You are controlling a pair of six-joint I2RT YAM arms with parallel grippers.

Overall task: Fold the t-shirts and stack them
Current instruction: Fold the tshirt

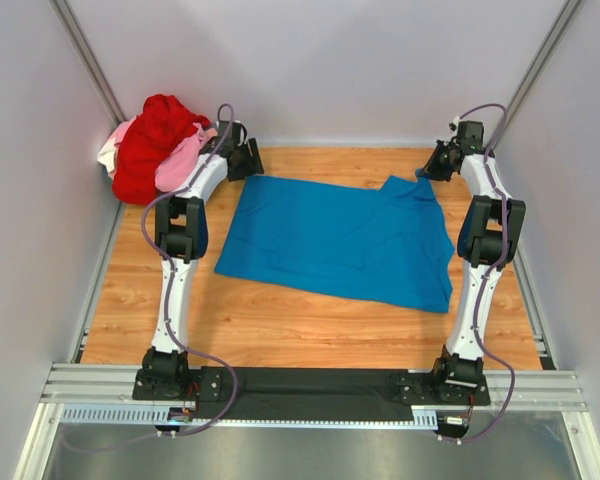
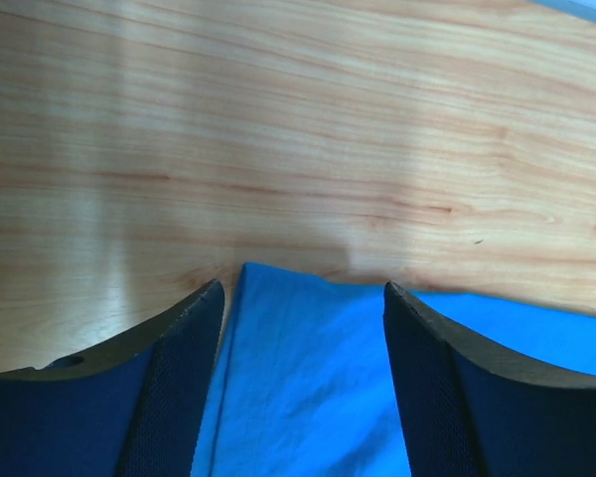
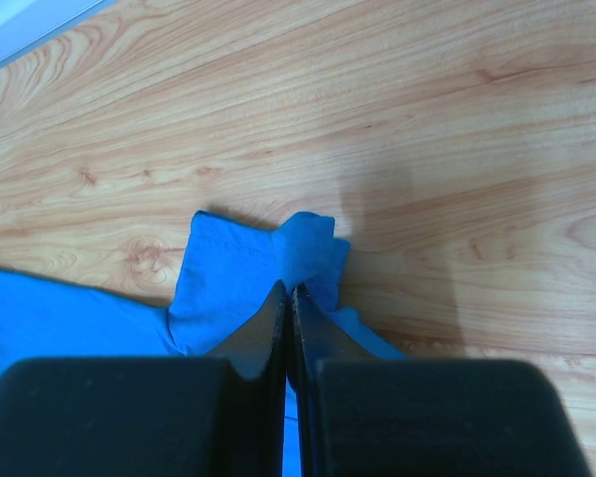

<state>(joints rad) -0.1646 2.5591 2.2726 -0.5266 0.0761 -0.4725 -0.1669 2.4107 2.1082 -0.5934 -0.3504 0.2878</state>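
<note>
The bright blue t-shirt (image 1: 340, 240) is plain, like the red t-shirt (image 1: 155, 140), the light pink t-shirt (image 1: 180, 163) and the whitish t-shirt (image 1: 107, 158), the worktop (image 1: 280, 320) is honey-brown wood with darker grain streaks, and the left tool (image 2: 303, 290) and right tool (image 3: 290, 293) are black.

left gripper (image 2: 303, 293) spread wide apart, right gripper (image 3: 290, 290) pinched tight on the blue t-shirt (image 3: 228, 273).

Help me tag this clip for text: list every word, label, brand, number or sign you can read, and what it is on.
None readable. The blue t-shirt, the heap of red, pink and whitish t-shirts and the wooden table show no print, tag, number or sign in any view.
</note>
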